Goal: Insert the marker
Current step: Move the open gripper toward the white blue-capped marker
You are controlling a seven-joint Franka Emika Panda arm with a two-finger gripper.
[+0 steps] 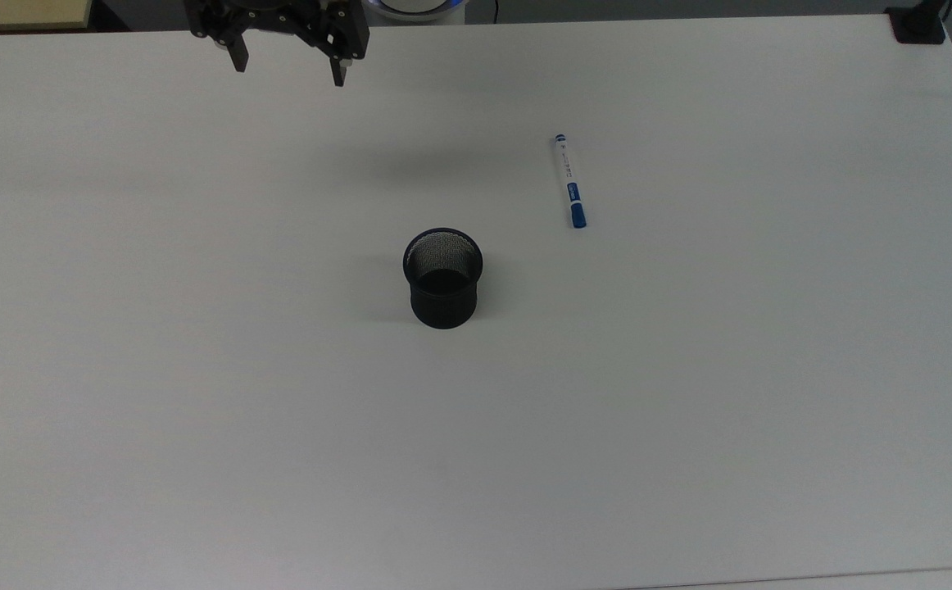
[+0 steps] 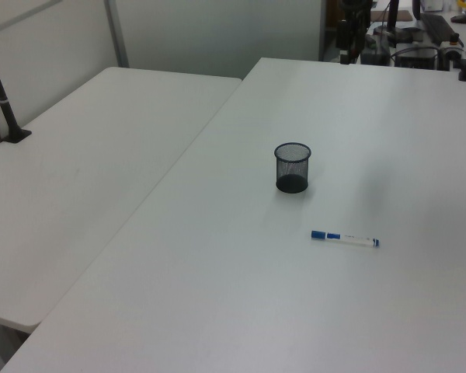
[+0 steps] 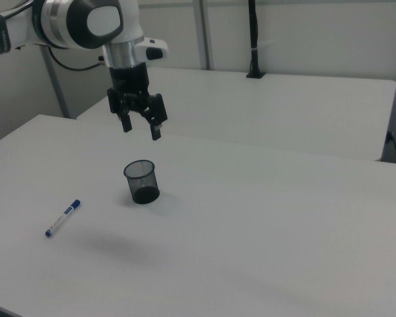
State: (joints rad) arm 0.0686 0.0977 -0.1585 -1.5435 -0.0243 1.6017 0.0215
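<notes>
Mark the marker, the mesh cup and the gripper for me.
marker [image 1: 568,181], top view, middle of the white barrel.
mesh cup [image 1: 443,310], top view, outer wall near the base.
gripper [image 3: 140,127], right view, midway between its spread fingertips.
</notes>
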